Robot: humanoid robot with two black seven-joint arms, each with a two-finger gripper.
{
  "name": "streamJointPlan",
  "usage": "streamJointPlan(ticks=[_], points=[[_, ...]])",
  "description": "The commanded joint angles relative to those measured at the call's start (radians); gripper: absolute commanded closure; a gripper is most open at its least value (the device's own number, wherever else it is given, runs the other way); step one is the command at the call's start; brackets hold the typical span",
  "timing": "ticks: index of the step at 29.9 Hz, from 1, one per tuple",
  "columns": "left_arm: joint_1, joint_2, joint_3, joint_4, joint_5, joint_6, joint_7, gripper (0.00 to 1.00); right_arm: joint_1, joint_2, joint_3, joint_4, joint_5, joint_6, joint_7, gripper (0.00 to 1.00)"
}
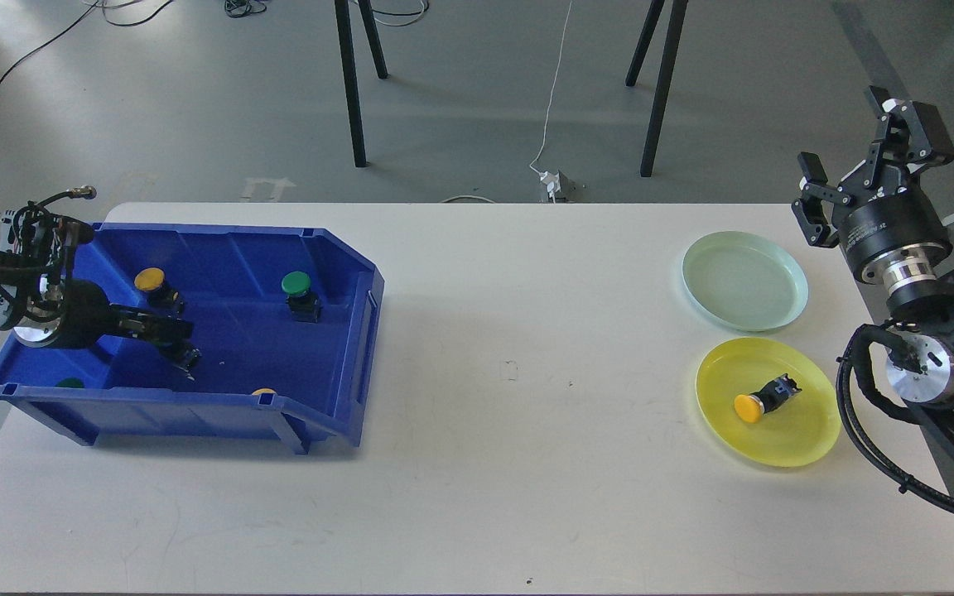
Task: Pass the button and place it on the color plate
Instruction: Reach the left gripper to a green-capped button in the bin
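A wide white surface (477, 414) carries everything. At its left end sits a blue bin (344, 331), open toward the viewer's right, and the left gripper (175, 335) reaches down inside it over a button whose dark base (188, 357) shows just beneath the jaws; I cannot tell whether the jaws are spread or pinching it. The right gripper (862, 170) is raised beyond the surface's far right corner with its jaws spread apart and holding nothing. Near that end lie two plates: a pale green plate (744, 281), and nearer the viewer a yellow plate (808, 430) with a yellow button (763, 400) lying on its side. In the bin stand a green button (299, 291) and a yellow-capped button (154, 284), well apart.
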Motion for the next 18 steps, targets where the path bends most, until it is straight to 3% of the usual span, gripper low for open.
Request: streamJointPlan(ticks=[1, 18], points=[[0.0, -0.026, 0.001, 0.035, 0.0, 0.0, 0.0, 0.15, -0.003, -0.003, 0.002, -0.001, 0.0, 0.002, 0.0, 0.05], [0.003, -0.069, 0.002, 0.104, 0.005, 0.0, 0.0, 0.17, -0.006, -0.006, 0.003, -0.001, 0.0, 0.004, 0.002, 0.05]])
